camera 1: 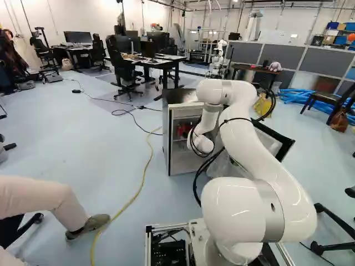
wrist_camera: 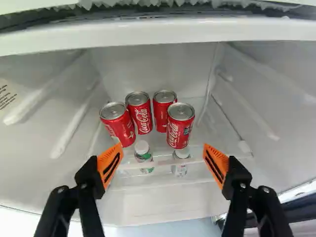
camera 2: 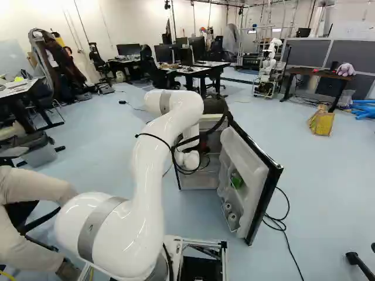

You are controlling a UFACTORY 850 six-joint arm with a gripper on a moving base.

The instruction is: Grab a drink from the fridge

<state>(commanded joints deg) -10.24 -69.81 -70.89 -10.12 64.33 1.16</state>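
Red cans stand upright in the open fridge (camera 1: 166, 130), several of them. In the wrist view two are nearer, one can (wrist_camera: 118, 129) and another can (wrist_camera: 179, 131), with a can (wrist_camera: 141, 117) and a further can (wrist_camera: 162, 112) behind. Two white-capped bottles, one bottle (wrist_camera: 143, 154) and a second bottle (wrist_camera: 181, 163), show below the cans' level. My gripper (wrist_camera: 162, 146) is open, orange pads wide apart, nothing gripped; the cans are ahead of it. The arm's wrist hides the gripper in both base views.
The fridge door (camera 2: 253, 170) hangs open on the right, holding a green item (camera 2: 236, 181) and round-ended containers (camera 2: 232, 217). A frosted edge (wrist_camera: 163, 30) crosses above the compartment. A person's leg (camera 1: 44, 195) is left of the base. A yellow cable (camera 1: 140, 188) lies on the floor. Another robot (camera 2: 268, 67) stands behind.
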